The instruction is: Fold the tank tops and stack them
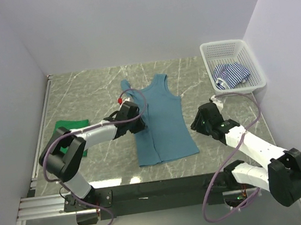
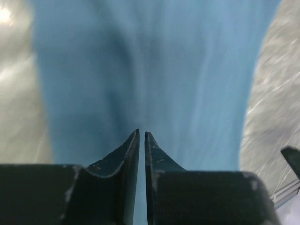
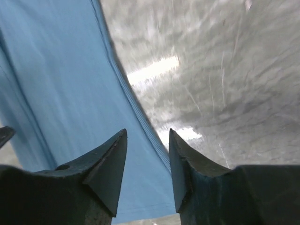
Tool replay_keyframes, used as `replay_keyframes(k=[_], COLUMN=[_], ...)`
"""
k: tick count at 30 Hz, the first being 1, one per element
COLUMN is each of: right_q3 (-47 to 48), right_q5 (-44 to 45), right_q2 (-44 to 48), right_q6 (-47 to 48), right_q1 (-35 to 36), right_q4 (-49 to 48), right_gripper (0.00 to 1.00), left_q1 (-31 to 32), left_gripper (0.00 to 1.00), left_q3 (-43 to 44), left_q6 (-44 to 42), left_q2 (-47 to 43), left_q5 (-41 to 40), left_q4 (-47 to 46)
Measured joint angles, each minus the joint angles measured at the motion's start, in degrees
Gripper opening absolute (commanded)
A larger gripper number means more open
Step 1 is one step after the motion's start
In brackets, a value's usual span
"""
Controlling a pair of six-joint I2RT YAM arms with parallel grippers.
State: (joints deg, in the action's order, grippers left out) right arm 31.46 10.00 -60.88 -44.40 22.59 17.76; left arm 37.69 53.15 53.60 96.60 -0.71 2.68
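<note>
Teal top (image 1: 159, 119) lay on desk (image 1: 81, 88), left side folded in; green top (image 1: 70, 126) at left, striped top (image 1: 232, 74) in basket (image 1: 241, 88). Step judged: continuing teal fold. Left gripper (image 2: 141, 132) at its left edge, jaws all but closed, pinch unclear. Right gripper (image 3: 147, 131): jaws stood open over right edge. Next likely: close there, then lift.

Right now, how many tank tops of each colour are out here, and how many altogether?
Green tank top: 1
Teal-blue tank top: 1
Navy-and-white striped tank top: 1
Total: 3
</note>
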Motion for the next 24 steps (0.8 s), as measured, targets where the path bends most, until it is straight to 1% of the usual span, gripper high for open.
replay_keyframes(k=[3, 7, 11, 13, 18, 24], right_q3=[-3.6, -9.5, -11.5, -12.0, -13.0, -16.9], right_q5=[-2.2, -4.5, -5.2, -5.0, -3.7, -2.0], right_q2=[-0.8, -0.9, 0.8, 1.2, 2.3, 7.2], right_q6=[0.0, -2.0, -4.5, -6.0, -11.5, -19.7], right_q1=[0.0, 0.5, 3.0, 5.3, 14.3, 22.7], right_q4=[-2.6, -5.2, -8.2, -8.5, -9.0, -10.6], right_gripper=[0.46, 0.45, 0.45, 0.45, 0.45, 0.45], left_q1=[0.2, 0.4, 0.7, 0.8, 0.7, -1.2], left_gripper=[0.1, 0.09, 0.09, 0.09, 0.08, 0.09], left_q3=[-4.2, -6.4, -8.5, -8.7, -7.1, -2.9], left_q6=[1.4, 2.7, 3.1, 3.1, 2.4, -1.9], left_q2=[-2.9, -3.9, -3.9, -3.5, -2.0, -0.2], left_q5=[-0.2, -0.7, -1.4, -2.1, -4.2, -8.6], left_q4=[-0.8, -2.5, -2.4, -1.8, -0.3, 4.5])
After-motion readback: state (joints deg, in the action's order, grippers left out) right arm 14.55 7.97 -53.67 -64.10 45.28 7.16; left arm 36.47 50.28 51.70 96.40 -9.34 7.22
